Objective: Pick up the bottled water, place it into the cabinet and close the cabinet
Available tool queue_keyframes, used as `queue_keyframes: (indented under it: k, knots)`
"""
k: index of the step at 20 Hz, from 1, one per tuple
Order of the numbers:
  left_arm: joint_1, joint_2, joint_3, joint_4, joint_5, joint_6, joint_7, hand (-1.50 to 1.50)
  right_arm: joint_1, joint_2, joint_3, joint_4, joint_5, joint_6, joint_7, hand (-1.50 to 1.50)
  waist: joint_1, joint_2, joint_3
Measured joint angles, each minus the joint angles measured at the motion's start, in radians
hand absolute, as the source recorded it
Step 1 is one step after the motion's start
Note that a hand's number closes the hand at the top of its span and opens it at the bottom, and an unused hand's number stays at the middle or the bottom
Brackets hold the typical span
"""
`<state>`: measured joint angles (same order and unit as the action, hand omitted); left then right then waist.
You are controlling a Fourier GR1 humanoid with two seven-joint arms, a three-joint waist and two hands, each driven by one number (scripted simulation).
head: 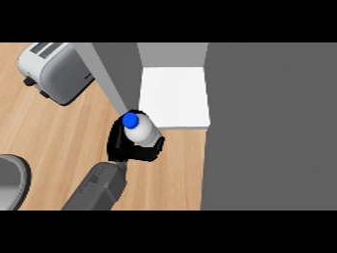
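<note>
You see one arm only, low in the frame, left of centre. Its forearm (98, 190) is a dark grey, boxy sleeve with rounded edges, widest at the bottom edge and narrowing upward; a faint lighter line runs along its length. It ends in a short, darker wrist collar. Above that sits the hand (127, 146), glossy black all over, with a blocky palm and thick, rounded fingers. You can make out no cables, screws or markings on either part.
</note>
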<state>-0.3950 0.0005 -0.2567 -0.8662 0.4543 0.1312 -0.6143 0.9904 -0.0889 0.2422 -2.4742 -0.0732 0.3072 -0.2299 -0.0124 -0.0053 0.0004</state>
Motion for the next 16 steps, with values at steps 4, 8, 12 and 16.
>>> queue_keyframes:
  k: [4, 8, 12, 16]
  knots:
    - [-0.068, 0.000, -0.089, -0.070, 0.031, 0.144, 0.080, 1.50, -0.013, 0.009, 0.000, 0.004, 0.001, -0.010, 0.007, -1.50, -0.004, 0.002, 0.000]
    - [-0.183, 0.000, -0.126, -0.039, 0.057, 0.253, 0.139, 1.50, -0.008, 0.000, -0.038, -0.002, -0.008, -0.003, -0.002, -1.50, -0.015, 0.005, 0.000]
    - [-0.317, 0.000, -0.152, 0.029, 0.070, 0.349, 0.207, 1.50, -0.010, -0.010, -0.069, 0.010, -0.021, 0.020, -0.024, -1.50, -0.025, 0.007, 0.000]
    - [-0.428, 0.000, -0.146, 0.126, 0.104, 0.405, 0.238, 1.50, -0.029, -0.016, -0.098, 0.007, -0.034, 0.027, -0.009, -1.50, -0.032, 0.011, 0.000]
